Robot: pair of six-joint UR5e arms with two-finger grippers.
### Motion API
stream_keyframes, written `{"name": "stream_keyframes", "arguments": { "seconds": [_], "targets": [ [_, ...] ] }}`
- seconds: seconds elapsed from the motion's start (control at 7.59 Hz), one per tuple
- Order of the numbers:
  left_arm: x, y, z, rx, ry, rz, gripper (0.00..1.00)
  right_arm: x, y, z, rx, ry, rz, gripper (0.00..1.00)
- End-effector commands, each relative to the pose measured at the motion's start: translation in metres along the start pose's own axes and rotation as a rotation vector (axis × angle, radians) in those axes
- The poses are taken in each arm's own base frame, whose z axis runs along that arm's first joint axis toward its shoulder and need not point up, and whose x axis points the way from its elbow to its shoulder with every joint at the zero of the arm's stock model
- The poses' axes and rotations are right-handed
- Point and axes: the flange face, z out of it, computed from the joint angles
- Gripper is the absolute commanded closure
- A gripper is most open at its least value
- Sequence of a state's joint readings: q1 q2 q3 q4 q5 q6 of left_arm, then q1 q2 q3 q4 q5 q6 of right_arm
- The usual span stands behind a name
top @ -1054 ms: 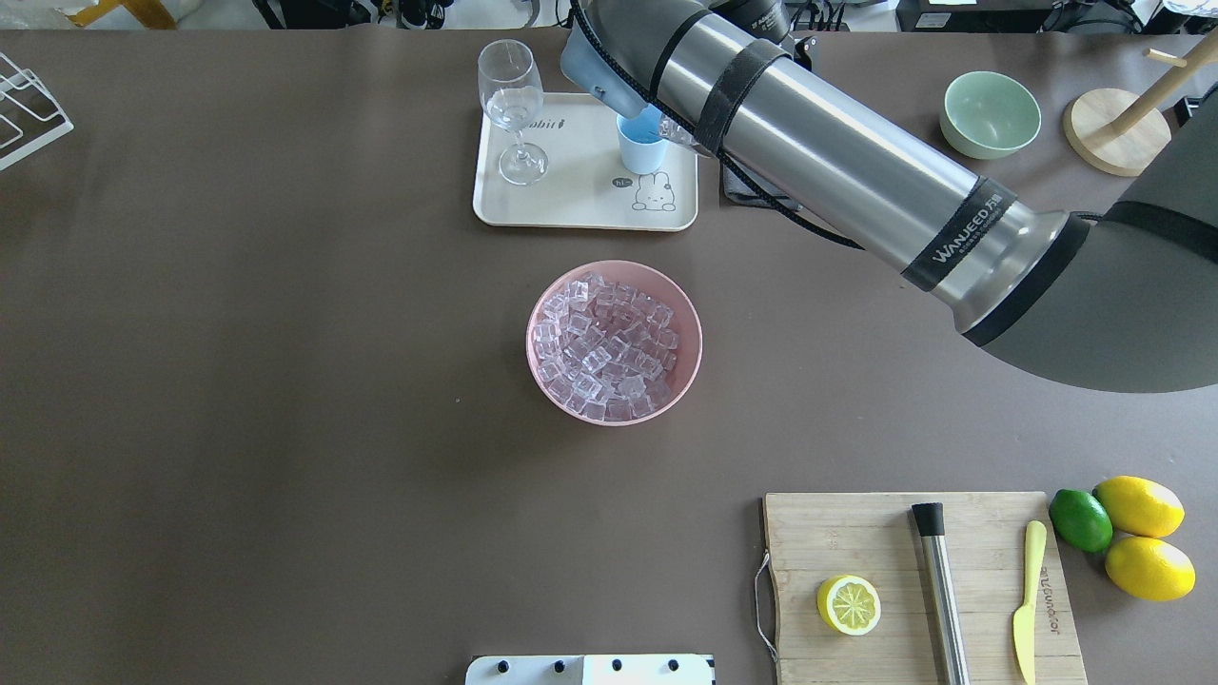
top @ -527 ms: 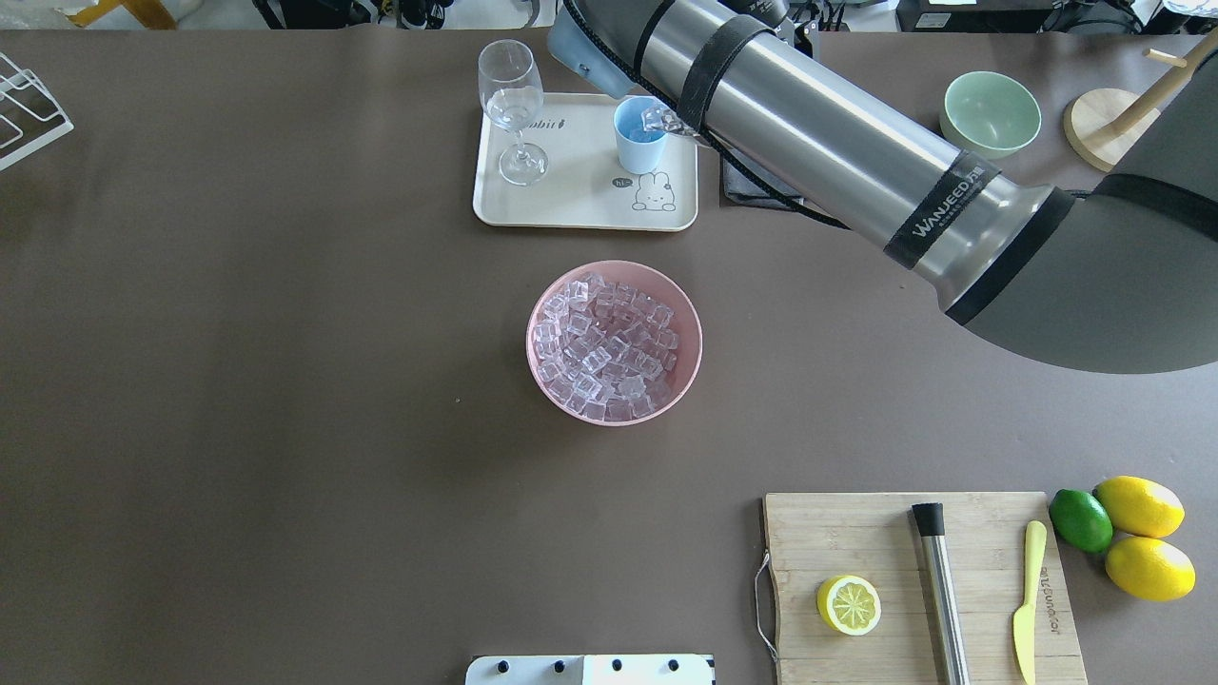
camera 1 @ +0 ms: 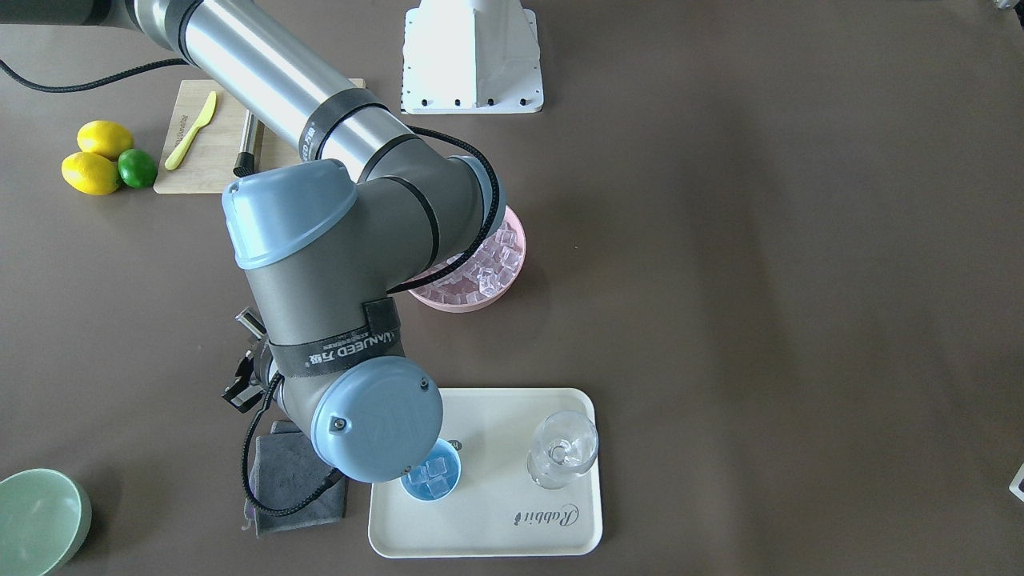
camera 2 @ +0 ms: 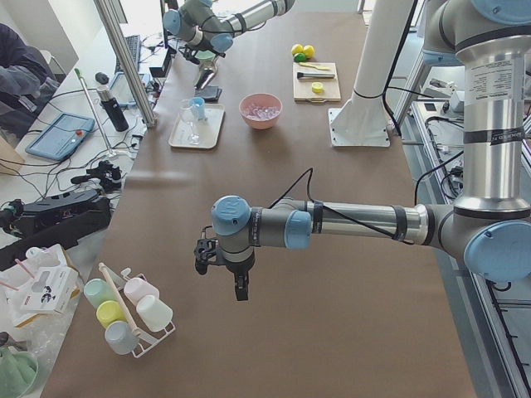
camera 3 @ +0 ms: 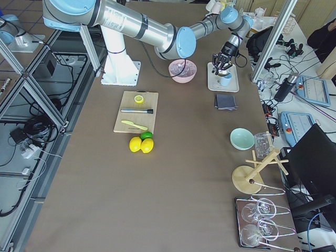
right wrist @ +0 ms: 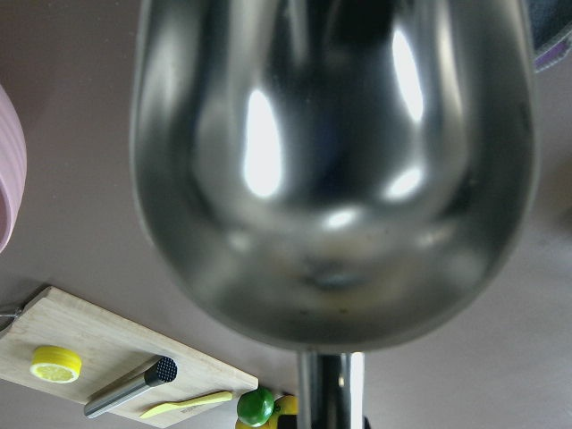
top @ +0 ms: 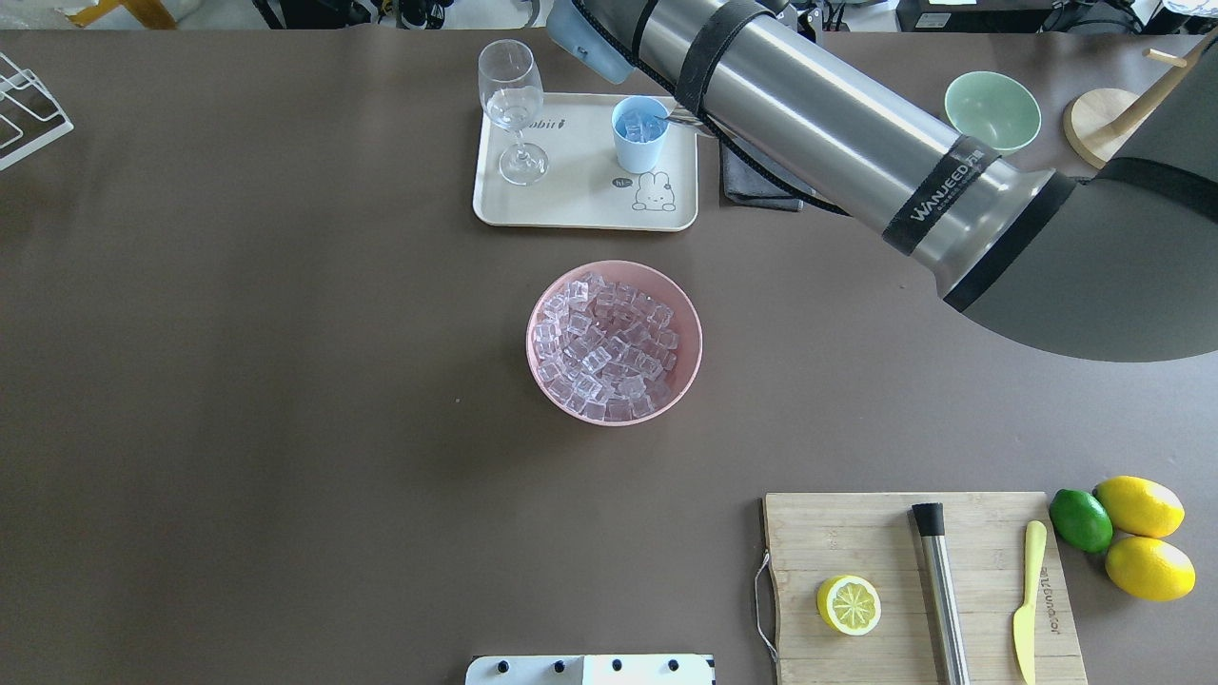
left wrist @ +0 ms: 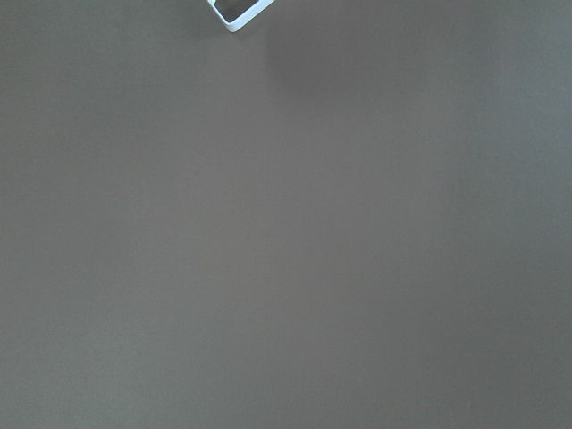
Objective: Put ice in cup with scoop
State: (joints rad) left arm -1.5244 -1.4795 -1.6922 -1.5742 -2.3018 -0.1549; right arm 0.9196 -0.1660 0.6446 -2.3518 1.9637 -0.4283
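The light-blue cup (top: pixel 639 135) stands on the cream tray (top: pixel 571 205) and holds a few ice cubes (top: pixel 639 124); it also shows in the front view (camera 1: pixel 432 474). The steel scoop (right wrist: pixel 331 170) fills the right wrist view and is empty. A sliver of the scoop (top: pixel 687 118) shows just right of the cup's rim. My right gripper (camera 3: pixel 224 53) is shut on the scoop's handle, mostly hidden under the arm. The pink bowl (top: pixel 685 328) holds many ice cubes (top: pixel 609 347). My left gripper (camera 2: pixel 241 288) hangs over bare table far away; I cannot tell its state.
A stemmed glass (top: pixel 512 105) stands on the tray's left. A grey cloth (top: pixel 752 185) lies right of the tray, with a green bowl (top: pixel 990 114) and a wooden stand (top: pixel 1113 128) beyond. A cutting board (top: pixel 913 590) holds a lemon half, steel rod and knife.
The right arm has swung back and slightly to the left, uncovering the cup. The ice that lay in the scoop at the cup's rim is now in the cup.
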Motion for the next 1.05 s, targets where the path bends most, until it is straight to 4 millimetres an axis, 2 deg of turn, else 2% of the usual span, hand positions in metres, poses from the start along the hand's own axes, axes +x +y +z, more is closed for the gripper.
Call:
{"name": "stream_keyframes", "arguments": {
  "seconds": [0.0, 0.13, 0.26, 0.4, 0.66, 0.79, 0.92],
  "targets": [
    [-0.001, 0.000, 0.001, -0.001, -0.001, -0.001, 0.02, 0.032, 0.027, -0.003, 0.076, -0.006, 0.033, 1.00],
    [0.000, 0.000, 0.000, 0.000, -0.001, -0.001, 0.02, 0.063, 0.062, -0.002, 0.122, -0.030, 0.080, 1.00],
    [0.000, 0.000, 0.001, -0.002, -0.003, -0.003, 0.02, 0.088, 0.103, 0.011, 0.163, -0.061, 0.120, 1.00],
    [0.000, 0.001, 0.000, -0.004, -0.003, -0.004, 0.02, 0.093, 0.148, 0.043, 0.197, -0.063, 0.138, 1.00],
    [0.000, 0.001, 0.000, -0.003, -0.003, -0.003, 0.02, 0.121, 0.200, 0.087, 0.226, -0.068, 0.207, 1.00],
    [0.001, 0.001, 0.000, -0.004, -0.001, -0.004, 0.02, 0.118, 0.228, 0.122, 0.258, -0.101, 0.300, 1.00],
    [0.001, 0.001, 0.000, -0.004, -0.001, -0.004, 0.02, 0.102, 0.264, 0.162, 0.298, -0.123, 0.422, 1.00]
  ]
}}
